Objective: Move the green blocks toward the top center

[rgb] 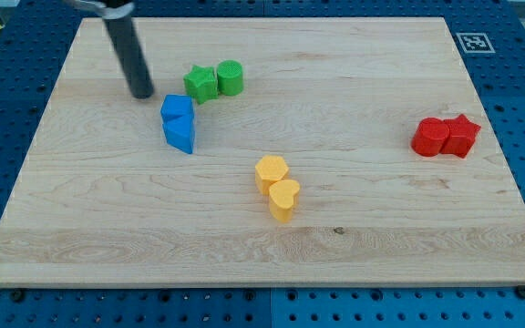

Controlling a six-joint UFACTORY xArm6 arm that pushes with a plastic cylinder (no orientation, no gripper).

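Observation:
A green star block (200, 84) and a green cylinder block (230, 77) stand touching, side by side, in the upper left part of the wooden board (354, 55). My tip (142, 94) is at the end of the dark rod that comes down from the view's top left. The tip rests on the board a short way to the left of the green star, apart from it, and just above and left of the blue blocks.
Two blue blocks (180, 123) stand close together just below the green star. Two yellow blocks (277, 186) are near the middle. Two red blocks (446, 137) are at the view's right. A marker tag (471, 42) lies off the top right corner.

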